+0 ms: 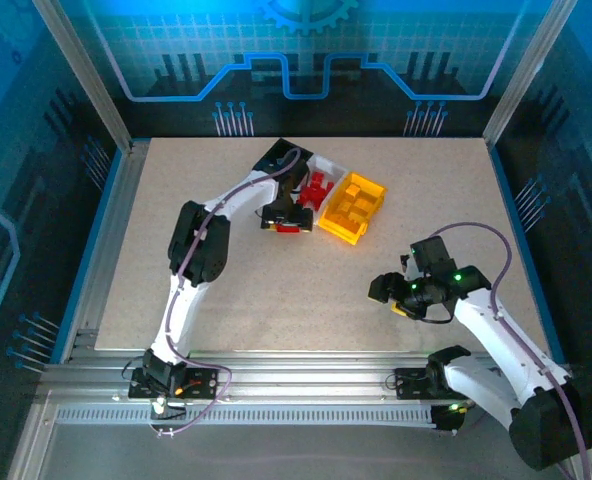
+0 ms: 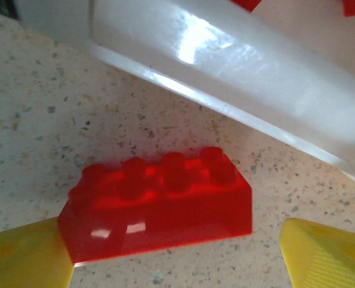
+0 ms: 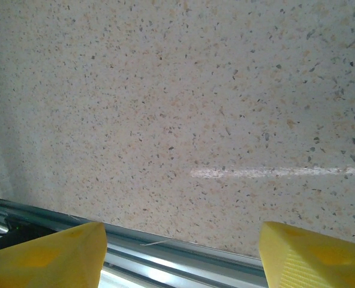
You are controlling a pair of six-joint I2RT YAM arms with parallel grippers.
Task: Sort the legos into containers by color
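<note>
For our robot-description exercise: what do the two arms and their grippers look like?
The left arm and right arm have white links, black joints and a loose purple-grey cable each. Small green lights glow near the right wrist. The fingers are yellow, wedge-shaped, with ribbed faces.

A speckled beige table (image 1: 306, 290) carries the joined black, white and yellow containers (image 1: 338, 230) at its far middle. One red lego (image 2: 159, 204) lies studs-up beside the white bin's near wall.
</note>
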